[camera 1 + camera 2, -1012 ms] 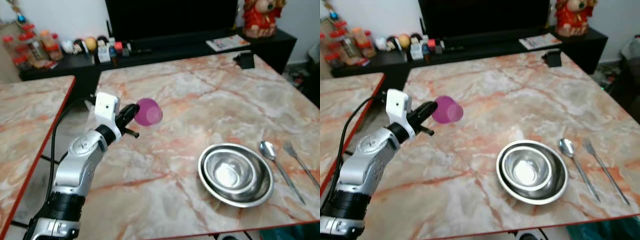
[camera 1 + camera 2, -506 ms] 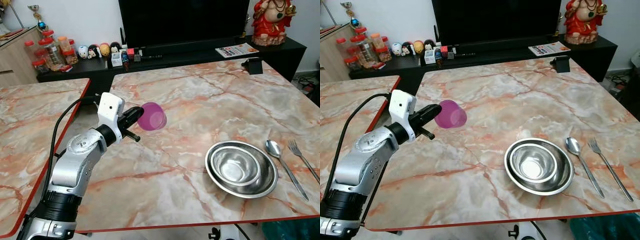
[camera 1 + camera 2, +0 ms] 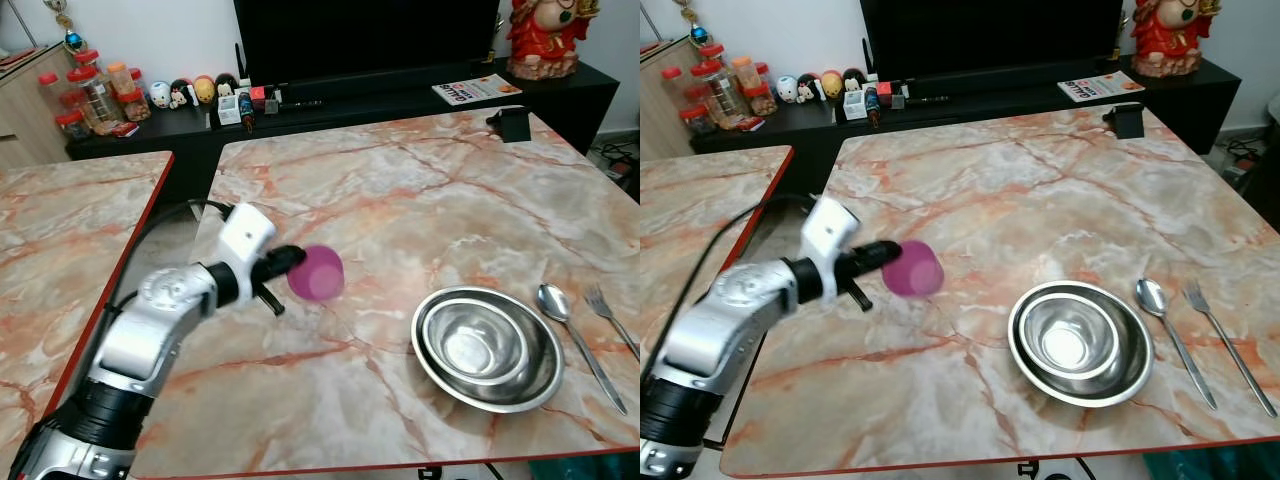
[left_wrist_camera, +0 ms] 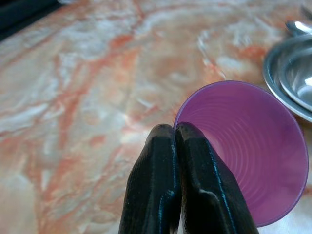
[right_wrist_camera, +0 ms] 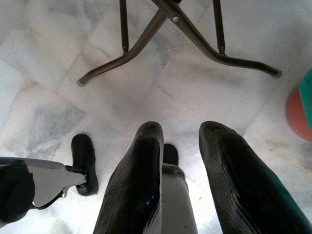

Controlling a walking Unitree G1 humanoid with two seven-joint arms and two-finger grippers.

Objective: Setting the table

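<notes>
Left end effector [image 3: 288, 262] reaching over the tabletop [image 3: 400, 200] from its left edge, fingers [image 4: 165, 195] pinched together on the rim of a purple cup [image 3: 316, 273]; cup on its side in the air, mouth turned toward the arm, roughly midway between the tabletop's left edge and the bowls. From the left wrist, seen down into the ribbed inside of the cup [image 4: 248, 151]: nothing in it, one finger inside the wall and one outside, with the rim of the steel bowl [image 4: 287, 73] beyond.

From the right wrist, floor tiles [image 5: 48, 63] below, metal table legs [image 5: 161, 24] and the right end effector [image 5: 183, 146] hanging idle with its two fingers apart.

Near the tabletop's front right corner, two nested steel bowls [image 3: 488, 347], nothing inside the inner one. Just to their right a spoon [image 3: 570, 330], then a fork [image 3: 612, 312] by the right edge. Small black object [image 3: 515, 122] at the far right corner. Beyond the tabletop, a dark TV stand [image 3: 200, 125] with jars [image 3: 85, 95] and small figures. Second marble tabletop [image 3: 60, 230] to the left, red-edged.
</notes>
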